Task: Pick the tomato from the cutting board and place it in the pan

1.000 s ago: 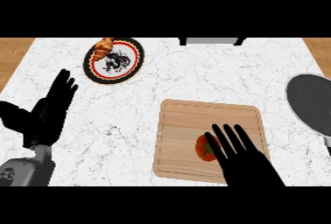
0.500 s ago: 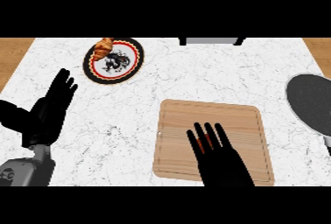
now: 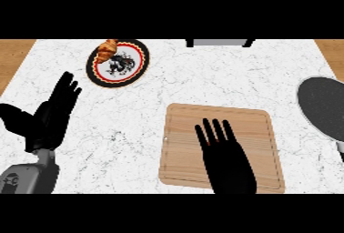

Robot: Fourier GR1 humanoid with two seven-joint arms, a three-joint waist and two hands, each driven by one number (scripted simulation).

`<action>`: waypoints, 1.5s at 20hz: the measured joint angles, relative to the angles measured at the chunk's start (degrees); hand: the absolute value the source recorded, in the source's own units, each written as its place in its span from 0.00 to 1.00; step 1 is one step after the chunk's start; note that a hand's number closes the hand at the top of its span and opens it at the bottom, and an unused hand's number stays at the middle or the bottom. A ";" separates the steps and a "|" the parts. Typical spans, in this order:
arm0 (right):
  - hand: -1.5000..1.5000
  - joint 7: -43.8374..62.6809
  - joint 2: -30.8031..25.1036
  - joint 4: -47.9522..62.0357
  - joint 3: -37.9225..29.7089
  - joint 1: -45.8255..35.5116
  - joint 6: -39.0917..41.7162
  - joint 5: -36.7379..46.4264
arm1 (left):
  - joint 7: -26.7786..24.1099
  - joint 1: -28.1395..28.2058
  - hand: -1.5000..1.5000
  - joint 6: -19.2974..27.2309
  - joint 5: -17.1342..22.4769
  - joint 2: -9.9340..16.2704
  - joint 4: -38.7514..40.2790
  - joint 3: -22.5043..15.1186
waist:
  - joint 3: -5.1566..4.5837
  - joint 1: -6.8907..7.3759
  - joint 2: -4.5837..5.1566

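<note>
Right hand [image 3: 225,157], fingers straight, lies flat over the cutting board [image 3: 181,136], hiding the tomato, holding nothing; closing blind could roll it away from the pan [image 3: 326,111]. Left hand [image 3: 50,116] rests open.

You're looking at a kitchen: a white marble counter [image 3: 201,77] carries a wooden cutting board [image 3: 252,123], a dark pan [image 3: 326,109] at right, and a croissant [image 3: 105,50] on a patterned plate [image 3: 138,54] far left.

The surface [image 3: 222,77] looks like white veined marble, smooth. The cutting board [image 3: 255,123] is pale grained wood, matt. The pan [image 3: 326,109] looks dark grey, matt.
</note>
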 measured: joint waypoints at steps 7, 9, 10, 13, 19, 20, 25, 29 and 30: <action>0.00 -3.67 1.36 5.61 -2.20 -0.34 -1.53 1.95 | 1.11 -0.74 0.50 -0.62 -1.52 -1.10 -0.30 1.09 | 0.00 0.01 0.00; 0.00 -4.78 1.47 7.99 -2.18 0.41 -3.87 2.71 | 1.91 0.98 0.50 -0.74 -1.75 -1.54 -2.60 0.71 | 0.00 0.10 -0.01; 0.00 -5.83 1.40 9.09 -2.86 0.11 -4.50 2.71 | 2.48 2.00 0.50 -1.11 -1.66 -1.42 -4.00 0.77 | 0.01 0.14 -0.01; 0.00 -7.22 1.65 10.32 -2.81 1.62 -7.31 4.06 | 2.24 1.61 0.50 -1.59 -2.18 -1.92 -3.36 1.44 | 0.00 0.05 -0.01; 0.00 -11.72 4.03 17.81 -6.68 -0.95 -10.85 4.35 | 2.59 -0.09 0.50 -2.75 -2.55 -2.16 -2.16 3.03 | 0.00 0.06 0.02; 0.00 -12.29 4.46 18.57 -7.47 -1.51 -10.60 4.36 | 2.68 0.15 0.50 -2.82 -2.77 -2.36 -2.49 3.09 | 0.01 0.07 0.02; 1.00 -16.32 4.72 22.60 -7.80 -1.32 -13.49 5.35 | 2.22 -0.34 0.50 -3.31 -3.49 -3.17 -1.66 3.43 | -0.04 0.04 -0.04; 1.00 -20.09 5.56 26.08 -8.32 -2.64 -17.35 6.26 | 2.08 0.31 0.50 -3.53 -3.84 -3.77 -2.15 3.73 | -0.24 0.12 -0.38; 1.00 -20.48 6.22 26.63 -8.59 -3.18 -17.57 6.52 | 1.39 0.23 0.50 -3.84 -3.87 -3.85 -1.37 4.05 | -0.26 0.09 -0.39</action>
